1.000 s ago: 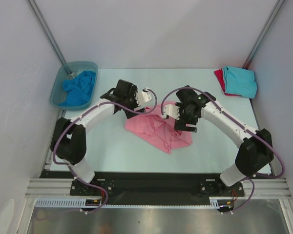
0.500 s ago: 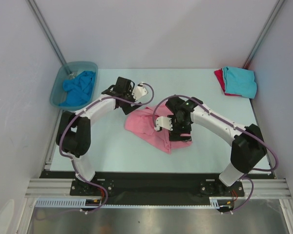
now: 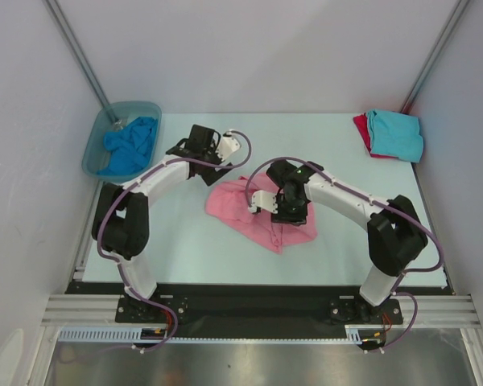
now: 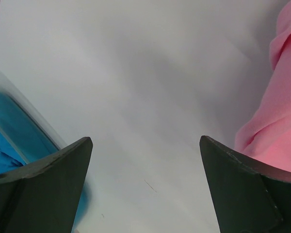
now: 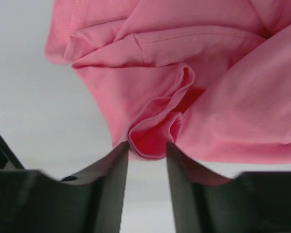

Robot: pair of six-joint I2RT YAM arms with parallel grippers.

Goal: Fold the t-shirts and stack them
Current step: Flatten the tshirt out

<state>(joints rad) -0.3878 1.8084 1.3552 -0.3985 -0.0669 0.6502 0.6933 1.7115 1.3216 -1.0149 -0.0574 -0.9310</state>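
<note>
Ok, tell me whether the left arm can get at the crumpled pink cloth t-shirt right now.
Probably yes: the left gripper is open just beside the pink t-shirt, with only bare table between them.

A crumpled pink t-shirt [image 3: 228,207] lies mid-counter [image 3: 185,249], with the right hand [image 3: 260,201] just above its right part. The left hand [image 3: 235,145] hangs just past its far edge. Far left, a blue t-shirt [image 3: 130,145] is heaped in the tub [image 3: 92,153] — far right, a turquoise t-shirt [image 3: 396,135] lies atop a red t-shirt [image 3: 360,126].

Bright overhead light, soft shadows (diffuse)
</note>
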